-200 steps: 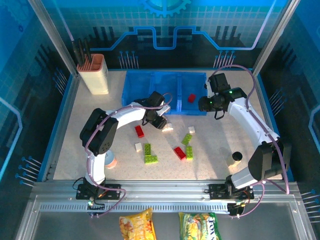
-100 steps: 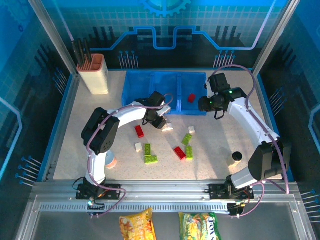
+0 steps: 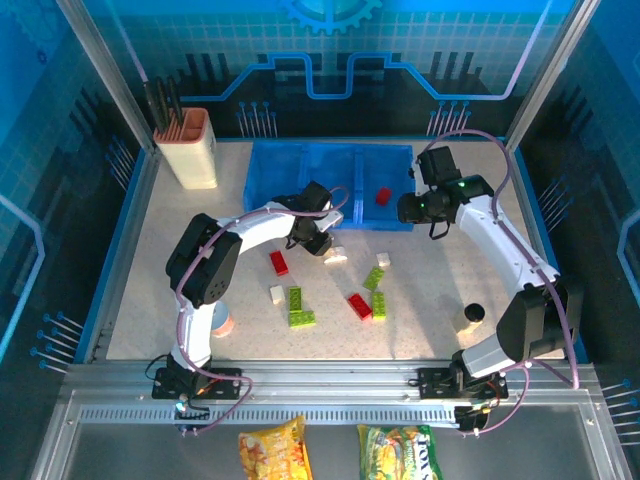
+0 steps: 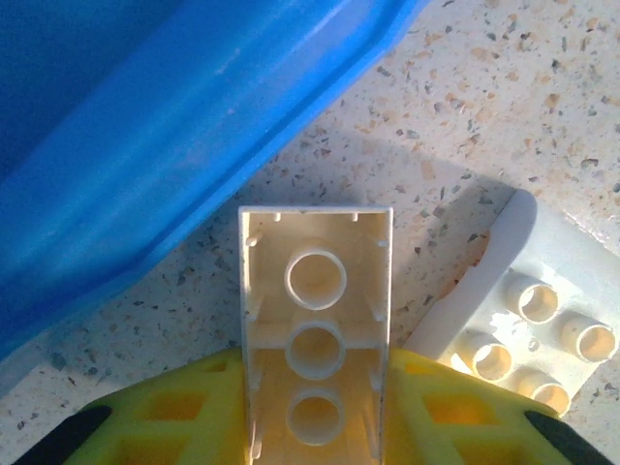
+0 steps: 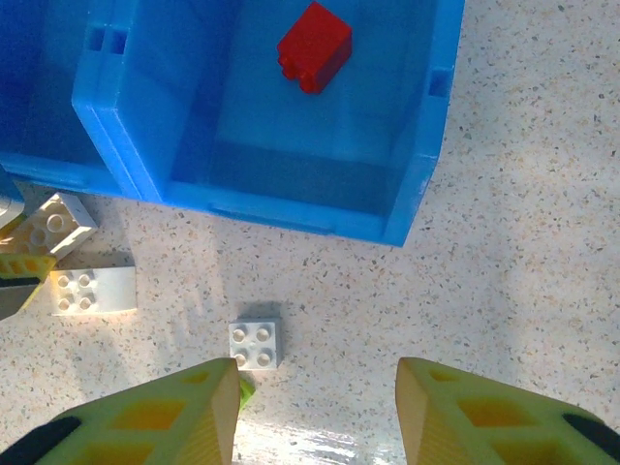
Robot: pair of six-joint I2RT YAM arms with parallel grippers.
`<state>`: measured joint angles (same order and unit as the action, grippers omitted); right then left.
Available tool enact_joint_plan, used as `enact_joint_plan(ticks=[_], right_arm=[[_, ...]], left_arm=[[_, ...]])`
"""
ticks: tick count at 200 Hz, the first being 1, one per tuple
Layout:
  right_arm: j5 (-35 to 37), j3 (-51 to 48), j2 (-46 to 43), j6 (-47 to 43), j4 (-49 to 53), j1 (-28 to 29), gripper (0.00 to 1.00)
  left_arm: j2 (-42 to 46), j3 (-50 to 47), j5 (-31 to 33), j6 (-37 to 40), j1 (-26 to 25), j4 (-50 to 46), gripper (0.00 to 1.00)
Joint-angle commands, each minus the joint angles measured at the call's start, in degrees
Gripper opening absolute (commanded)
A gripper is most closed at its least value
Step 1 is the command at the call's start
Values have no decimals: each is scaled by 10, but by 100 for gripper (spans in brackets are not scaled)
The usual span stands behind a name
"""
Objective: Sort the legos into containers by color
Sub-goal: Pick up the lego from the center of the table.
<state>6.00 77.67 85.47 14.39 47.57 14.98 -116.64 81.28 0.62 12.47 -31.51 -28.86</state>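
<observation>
speckled bench (image 3: 430, 290) carries most legos (image 3: 297, 298) loose at mid frame, so sorting looks barely begun: one red brick (image 3: 382, 195) lies in the right bin of the blue tray (image 3: 300, 165), the left claw (image 4: 315, 407) grasps a cream brick (image 4: 315, 281) just beside the tray wall, and the right claw (image 5: 315, 407) hangs released.

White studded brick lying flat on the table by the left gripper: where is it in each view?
Top external: white brick mid-table, just in front of the blue tray.
Left wrist: white brick lower right, studs up, beside the cream brick held in the left gripper.
Right wrist: white brick at the left edge, below the tray.
Shared landmark: the blue tray.
</observation>
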Motion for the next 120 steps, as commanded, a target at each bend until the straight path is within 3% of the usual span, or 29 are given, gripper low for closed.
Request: enact_joint_plan(ticks=[1, 120], right_arm=[[7, 15, -22, 5, 16, 4, 47], [4, 15, -25, 5, 13, 7, 46]], left_arm=[[11, 5, -2, 10, 1, -26, 31], [184, -95, -18, -65, -21, -48, 28]])
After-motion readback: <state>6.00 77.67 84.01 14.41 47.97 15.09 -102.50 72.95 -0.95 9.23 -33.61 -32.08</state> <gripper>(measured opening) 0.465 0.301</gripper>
